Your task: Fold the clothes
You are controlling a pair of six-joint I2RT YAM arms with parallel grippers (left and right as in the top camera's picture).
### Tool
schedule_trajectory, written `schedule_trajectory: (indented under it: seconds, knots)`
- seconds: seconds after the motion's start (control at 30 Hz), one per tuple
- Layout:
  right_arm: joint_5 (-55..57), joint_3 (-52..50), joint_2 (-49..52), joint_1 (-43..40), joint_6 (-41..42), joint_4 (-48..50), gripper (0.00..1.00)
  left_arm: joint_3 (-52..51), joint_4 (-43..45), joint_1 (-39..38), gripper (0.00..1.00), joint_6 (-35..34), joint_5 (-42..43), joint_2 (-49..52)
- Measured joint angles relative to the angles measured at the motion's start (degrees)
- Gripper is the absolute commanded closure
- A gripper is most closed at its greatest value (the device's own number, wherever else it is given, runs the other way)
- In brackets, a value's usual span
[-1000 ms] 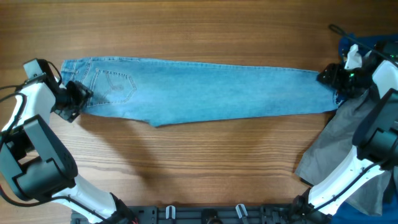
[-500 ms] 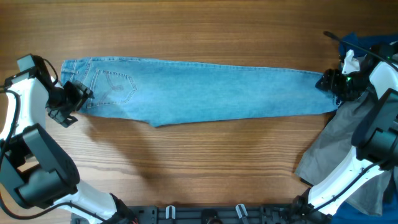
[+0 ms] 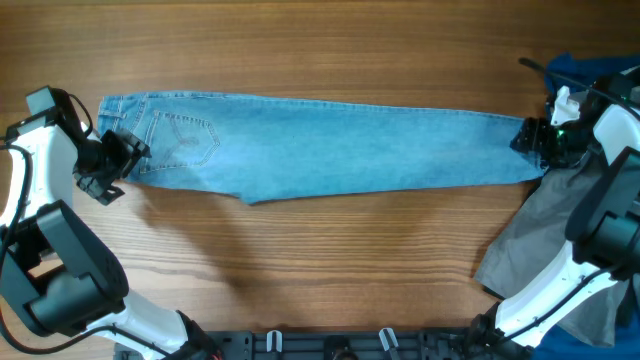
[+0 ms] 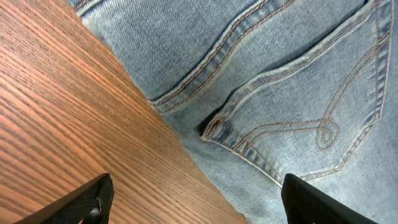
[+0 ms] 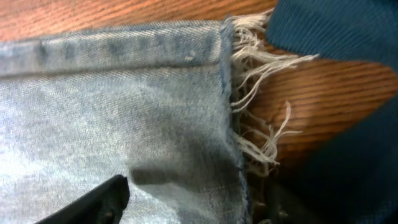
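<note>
Left end effector [image 3: 122, 162], jaws apart, at waistband of long light blue denim jeans [image 3: 330, 145] lying left-right; right end effector [image 3: 527, 135], apart, at frayed hem.

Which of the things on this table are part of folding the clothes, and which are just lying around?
For the job: jeans, grey garment, dark blue garment.
Just there: wooden table, black rail at its front edge.
</note>
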Motion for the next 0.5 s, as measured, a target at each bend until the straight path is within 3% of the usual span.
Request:
schedule_trajectory:
  seconds: [0.1,0.2,0.5]
  knots:
    - [-1.2,-0.7,-0.2,-0.2,0.0,0.4,0.66,0.0,-0.3,0.0,0.12,0.0,0.0,0.0]
    - [-1.8,-1.2,-0.2,-0.3,0.3,0.3,0.92,0.0,-0.3,0.0,0.12,0.0,0.0,0.0]
    - [-2.9,-0.3,-0.2,-0.2,3.4,-1.4,0.96,0.0,-0.8,0.0,0.11,0.0,0.0,0.0]
